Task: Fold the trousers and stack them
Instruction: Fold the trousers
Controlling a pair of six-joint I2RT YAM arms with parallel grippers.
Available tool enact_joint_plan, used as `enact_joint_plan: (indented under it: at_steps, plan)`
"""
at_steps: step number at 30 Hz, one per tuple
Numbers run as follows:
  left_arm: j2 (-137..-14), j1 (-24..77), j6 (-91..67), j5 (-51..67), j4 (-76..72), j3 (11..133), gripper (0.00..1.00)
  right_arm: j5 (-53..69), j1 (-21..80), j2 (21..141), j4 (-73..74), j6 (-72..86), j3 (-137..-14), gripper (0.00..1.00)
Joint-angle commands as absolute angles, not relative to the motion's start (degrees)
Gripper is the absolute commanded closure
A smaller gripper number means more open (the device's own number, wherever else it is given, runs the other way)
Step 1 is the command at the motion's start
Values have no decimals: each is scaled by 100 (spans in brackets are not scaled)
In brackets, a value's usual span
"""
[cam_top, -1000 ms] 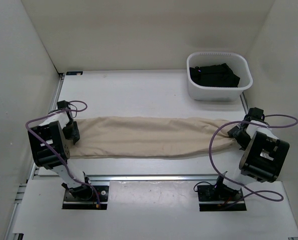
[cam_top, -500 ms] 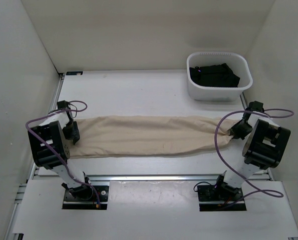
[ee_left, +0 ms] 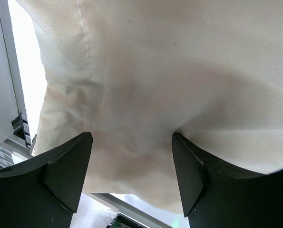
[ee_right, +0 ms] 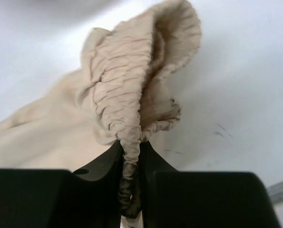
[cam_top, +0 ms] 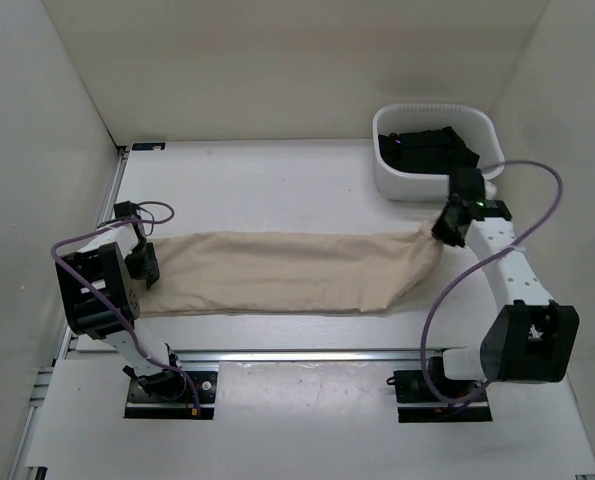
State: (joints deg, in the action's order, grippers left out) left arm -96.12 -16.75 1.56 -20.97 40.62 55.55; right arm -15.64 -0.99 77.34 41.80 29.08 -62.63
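The beige trousers [cam_top: 287, 272] lie stretched left to right across the table. Their right end is lifted and bunched. My right gripper [cam_top: 443, 228] is shut on the gathered elastic waistband [ee_right: 131, 142], which is pinched between its black fingers [ee_right: 103, 164]. My left gripper [cam_top: 149, 268] sits at the trousers' left end. Its jaws stand open, with the cloth [ee_left: 146, 95] filling the view between and beyond the fingers [ee_left: 67, 166], and nothing is pinched.
A white tub [cam_top: 482, 175] with dark clothes [cam_top: 427, 150] inside stands at the back right, just behind my right gripper. White walls close in the table on the left, back and right. A metal rail [cam_top: 307, 352] runs along the near edge.
My right gripper shut on the trousers' right end, then lifted and carried it back and left towards the tub, bunching that end. The left arm has not moved.
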Motion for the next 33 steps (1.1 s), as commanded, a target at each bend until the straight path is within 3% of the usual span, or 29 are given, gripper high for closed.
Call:
enact_joint_plan:
  at_steps: [1, 6, 10, 14, 26, 27, 30, 31, 32, 33]
  plan:
    - [-10046, -1714, 0, -2109, 3542, 5238, 20, -2817, 1705, 7768, 4895, 3416, -7240, 100]
    - [-10046, -1714, 0, -2214, 3542, 5291, 20, -3366, 4283, 9216, 5377, 4060, -9014, 100]
    - [-10046, -1714, 0, -2215, 3595, 5291, 20, -3244, 5316, 11191, 5721, 4184, -10815, 100]
    - [-10046, -1714, 0, -2215, 3595, 5291, 20, -3242, 5975, 12330, 5959, 4192, -12679, 100]
    - [-10151, -1714, 0, -2215, 3595, 5510, 20, -2023, 6495, 13192, 4590, 3174, -12832, 100]
    - [-10151, -1714, 0, -2215, 3647, 5511, 20, -1813, 6495, 13305, 4510, 3008, -12832, 89]
    - [-10151, -1714, 0, -2215, 3647, 5511, 20, -944, 6495, 13499, 4509, 2629, -13191, 46]
    - [-10151, -1714, 0, -2215, 3647, 5511, 20, -880, 6495, 13500, 4570, 2332, -13401, 42]
    - [-10151, -1714, 0, -2215, 3647, 5511, 20, -879, 6547, 13430, 4570, 2181, -13403, 28]
    - [-10151, -1714, 0, -2215, 3647, 5459, 20, -1009, 6600, 13116, 4509, 2058, -13334, 27]
